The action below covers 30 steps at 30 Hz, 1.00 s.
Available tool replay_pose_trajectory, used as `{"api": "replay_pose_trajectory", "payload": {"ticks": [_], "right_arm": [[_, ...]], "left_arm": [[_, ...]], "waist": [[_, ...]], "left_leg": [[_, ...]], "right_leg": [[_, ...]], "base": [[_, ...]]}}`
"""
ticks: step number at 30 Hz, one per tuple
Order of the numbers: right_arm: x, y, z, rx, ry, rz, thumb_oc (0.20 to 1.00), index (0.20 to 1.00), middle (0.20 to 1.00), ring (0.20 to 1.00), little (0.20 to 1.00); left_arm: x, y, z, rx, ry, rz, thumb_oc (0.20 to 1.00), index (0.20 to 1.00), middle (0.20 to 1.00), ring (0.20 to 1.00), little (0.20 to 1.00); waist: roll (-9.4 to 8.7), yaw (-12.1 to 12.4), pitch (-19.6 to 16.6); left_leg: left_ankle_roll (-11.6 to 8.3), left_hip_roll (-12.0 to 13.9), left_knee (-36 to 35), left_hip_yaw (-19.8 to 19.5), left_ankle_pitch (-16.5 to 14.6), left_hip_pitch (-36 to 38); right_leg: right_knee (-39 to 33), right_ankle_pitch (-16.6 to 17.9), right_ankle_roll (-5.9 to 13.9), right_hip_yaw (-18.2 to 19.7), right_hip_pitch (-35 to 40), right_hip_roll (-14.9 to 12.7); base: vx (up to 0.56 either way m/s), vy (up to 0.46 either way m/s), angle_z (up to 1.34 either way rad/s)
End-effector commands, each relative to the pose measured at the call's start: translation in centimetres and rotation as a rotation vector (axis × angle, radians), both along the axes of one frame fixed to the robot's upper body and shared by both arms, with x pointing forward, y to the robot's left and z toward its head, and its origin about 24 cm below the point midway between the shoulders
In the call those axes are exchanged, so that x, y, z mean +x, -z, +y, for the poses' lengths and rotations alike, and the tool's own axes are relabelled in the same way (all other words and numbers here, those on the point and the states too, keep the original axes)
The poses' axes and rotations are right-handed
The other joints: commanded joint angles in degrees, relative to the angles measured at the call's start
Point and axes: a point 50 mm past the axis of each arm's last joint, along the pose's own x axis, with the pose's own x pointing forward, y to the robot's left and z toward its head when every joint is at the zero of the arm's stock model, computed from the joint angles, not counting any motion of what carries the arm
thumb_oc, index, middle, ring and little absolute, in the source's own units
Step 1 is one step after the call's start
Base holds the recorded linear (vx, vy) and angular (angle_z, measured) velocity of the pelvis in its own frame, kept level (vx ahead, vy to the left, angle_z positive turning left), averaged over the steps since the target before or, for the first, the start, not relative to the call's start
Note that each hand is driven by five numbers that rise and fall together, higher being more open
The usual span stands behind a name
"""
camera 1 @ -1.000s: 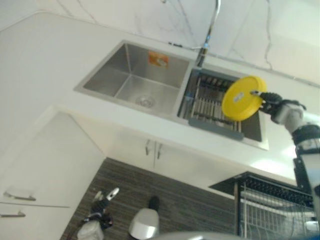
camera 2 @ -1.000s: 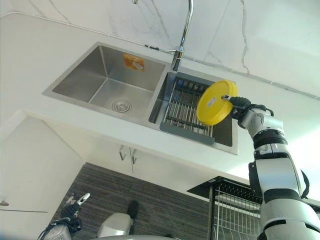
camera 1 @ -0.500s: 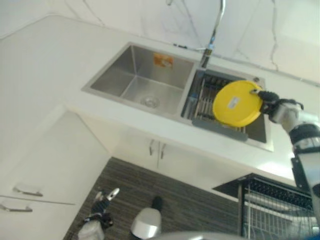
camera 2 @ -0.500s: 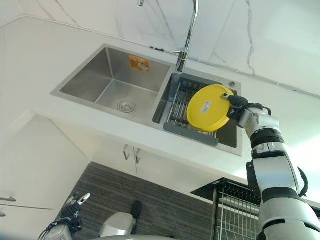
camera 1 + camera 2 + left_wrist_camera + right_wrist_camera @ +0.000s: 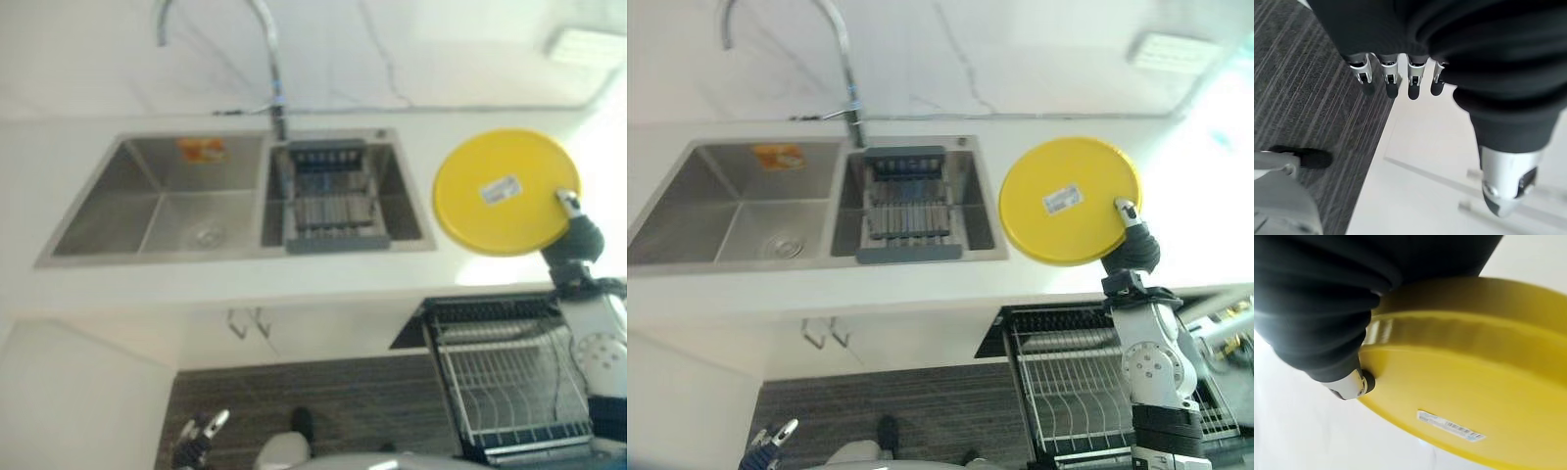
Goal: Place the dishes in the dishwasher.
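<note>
Right hand (image 5: 1130, 245) was pinching the rim of the yellow plate (image 5: 1068, 199), thumb tip on the underside face, with the rest of the disc sticking out up and to the left of it. So the plate sat at the right of the frame, held up in the air over the white desk (image 5: 921, 294), just right of the sink (image 5: 735, 201), not touching anything I could see. Plate looked like smooth glossy plastic, round and flat with a shallow raised edge, and had a little white barcode sticker on the bottom.

Looked to me like the carry step: plate in hand, not yet racked. The dishwasher rack (image 5: 1087, 397) sat pulled out at the lower right of the frame, right below the hand, thin white wire tines in a dark frame. Next move would probably need the arm to come down and the plate tipped on edge so it slots between the tines.

Further left, a brushed-steel double sink, with a grey slatted drain tray (image 5: 909, 211) in its right basin and a curved chrome faucet (image 5: 838, 59) behind.

Left hand (image 5: 1396, 81) hung down by the striped grey floor (image 5: 1308, 98), fingers straight and relaxed, holding nothing.
</note>
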Motion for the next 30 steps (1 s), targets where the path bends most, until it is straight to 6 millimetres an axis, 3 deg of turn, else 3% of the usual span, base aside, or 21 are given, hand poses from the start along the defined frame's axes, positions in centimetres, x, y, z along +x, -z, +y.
{"api": "replay_pose_trajectory", "payload": {"ticks": [1, 2, 9, 14, 19, 21, 23, 24, 27, 30], "right_arm": [[1.2, -4.9, -0.5, -0.011, 0.005, -0.275, 0.2, 0.2, 0.2, 0.2, 0.2], [0.6, -3.9, -0.3, 0.002, -0.006, -0.28, 0.2, 0.2, 0.2, 0.2, 0.2], [-2.3, -1.2, -1.1, 0.09, 0.166, -0.244, 0.2, 0.2, 0.2, 0.2, 0.2], [-3.5, -1.1, -1.2, 0.179, 0.261, -0.306, 0.2, 0.2, 0.2, 0.2, 0.2], [-3.4, -2.2, -0.7, 0.202, 0.283, -0.383, 0.2, 0.2, 0.2, 0.2, 0.2], [-3.3, -2.5, -0.5, 0.212, 0.28, -0.396, 0.2, 0.2, 0.2, 0.2, 0.2], [-3.1, -2.4, -0.2, 0.228, 0.245, -0.399, 0.2, 0.2, 0.2, 0.2, 0.2], [-3.2, -2.5, -0.2, 0.234, 0.245, -0.408, 0.2, 0.2, 0.2, 0.2, 0.2], [-3.3, -2.4, 0.0, 0.248, 0.257, -0.431, 0.2, 0.2, 0.2, 0.2, 0.2], [-3.1, -2.7, 1.0, 0.238, 0.256, -0.435, 0.2, 0.2, 0.2, 0.2, 0.2]], "left_arm": [[0.1, -0.1, 0.4, 0.042, 0.049, -0.013, 1.0, 1.0, 1.0, 1.0, 1.0], [0.0, -0.1, 0.0, 0.043, 0.035, -0.023, 1.0, 1.0, 1.0, 1.0, 1.0], [0.4, -0.3, 0.4, 0.045, 0.008, -0.05, 1.0, 1.0, 1.0, 1.0, 1.0], [1.3, -0.3, 0.1, 0.068, 0.1, -0.031, 1.0, 1.0, 1.0, 1.0, 1.0], [2.9, -0.5, -0.5, 0.088, 0.172, -0.037, 1.0, 1.0, 1.0, 1.0, 1.0], [3.3, -0.6, -0.4, 0.104, 0.158, -0.04, 1.0, 1.0, 1.0, 1.0, 1.0], [3.5, -0.9, 0.0, 0.113, 0.134, -0.062, 1.0, 1.0, 1.0, 1.0, 1.0], [3.5, -1.0, 0.1, 0.114, 0.125, -0.073, 1.0, 1.0, 1.0, 1.0, 1.0], [3.9, -1.1, -0.1, 0.115, 0.126, -0.092, 1.0, 1.0, 1.0, 1.0, 1.0], [4.0, -1.2, -0.2, 0.123, 0.15, -0.091, 1.0, 1.0, 1.0, 1.0, 1.0]], "waist": [[-1.98, 4.7, -1.6], [-2.27, 4.37, -1.64], [-1.53, 1.05, -1.41], [-1.51, -1.28, -0.7], [-1.69, -2.82, 0.65], [-2.2, -2.55, 0.93], [-2.63, -0.63, 1.76], [-2.67, -0.18, 2.02], [-2.79, 0.92, 1.83], [-3.01, 2.54, 1.34]], "left_leg": [[-2.37, -2.08, 3.58, -8.8, -10.66, 3.99], [-1.64, -3.43, 6.1, -9.82, -12.45, 3.21], [-0.48, -3.4, 0.85, -5.91, -11.5, 5.15], [0.58, -3.74, -0.03, -5.17, -12.44, 5.04], [1.87, -4.31, -0.03, -6.19, -13.09, 3.72], [2.1, -4.2, -0.03, -6.39, -13.05, 3.14], [1.74, -2.92, -0.03, -3.22, -12.73, 3.19], [1.8, -2.46, -0.03, -2.59, -12.7, 3.17], [1.92, -1.67, 0.1, -2.45, -12.34, 2.5], [0.82, -0.64, 0.32, -1.6, -12.37, 2.59]], "right_leg": [[2.09, -1.1, 0.27, 3.35, -2.77, 0.45], [1.35, -0.53, 0.4, 4.98, -3.09, 0.02], [2.62, 1.81, 3.18, 5.83, -6.01, -1.78], [4.5, 4.66, 5.73, 6.98, -10.97, -3.61], [5.68, 6.07, 6.37, 10.65, -15.18, -2.96], [6.14, 6.24, 6.64, 10.33, -15.81, -2.57], [7.51, 7.08, 6.95, 3.89, -15.52, -5.39], [7.78, 7.07, 6.94, 3.1, -15.12, -6.3], [7.39, 6.72, 6.74, 3.92, -12.62, -8.56], [4.82, 10.88, 8.28, 1.94, -10.09, -13.45]], "base": [[0.08, 0.127, -0.66], [0.05, 0.151, -1.13], [0.02, 0.15, -0.57], [0.04, 0.099, -0.23], [0.01, 0.143, -0.41], [-0.04, 0.046, -0.51], [-0.14, -0.045, -0.78], [-0.15, -0.098, -1.17], [-0.08, -0.146, -0.62], [-0.02, -0.356, -0.04]]}}
